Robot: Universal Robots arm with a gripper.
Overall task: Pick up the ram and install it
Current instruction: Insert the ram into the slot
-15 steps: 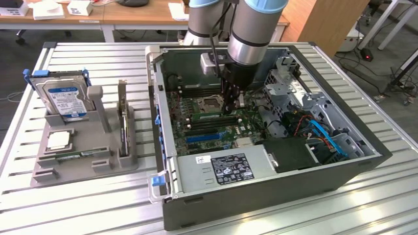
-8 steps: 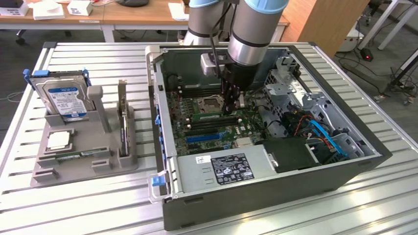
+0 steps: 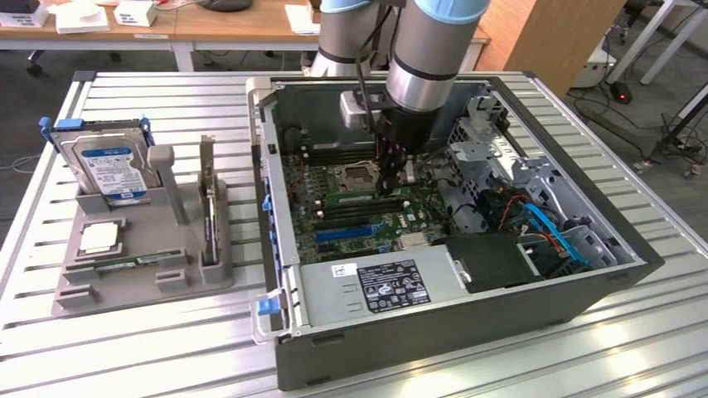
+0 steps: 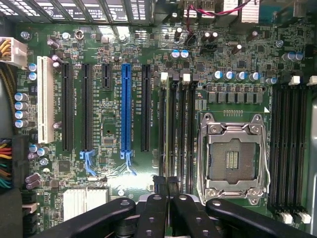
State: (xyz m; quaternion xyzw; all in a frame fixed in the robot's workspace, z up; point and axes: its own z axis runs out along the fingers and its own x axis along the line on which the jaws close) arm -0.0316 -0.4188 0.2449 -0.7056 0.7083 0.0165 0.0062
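The ram point(image 3: 354, 197) is a slim green stick standing on edge at the memory slots of the motherboard, inside the open computer case point(image 3: 443, 348). My gripper point(image 3: 394, 184) reaches straight down onto it from above and is shut on its upper edge. In the wrist view the gripper point(image 4: 166, 184) has its two black fingers point(image 4: 159, 191) pressed close together over the memory slots point(image 4: 181, 129), beside the empty processor socket point(image 4: 232, 158). How deep the stick sits in its slot cannot be told.
A grey holder tray point(image 3: 78, 290) at the exterior view's left carries a hard drive point(image 3: 111, 170), a square processor chip point(image 3: 99, 238) and another green stick point(image 3: 138, 264). The power supply point(image 3: 382, 286), drive cage and blue cables point(image 3: 553, 232) crowd the case.
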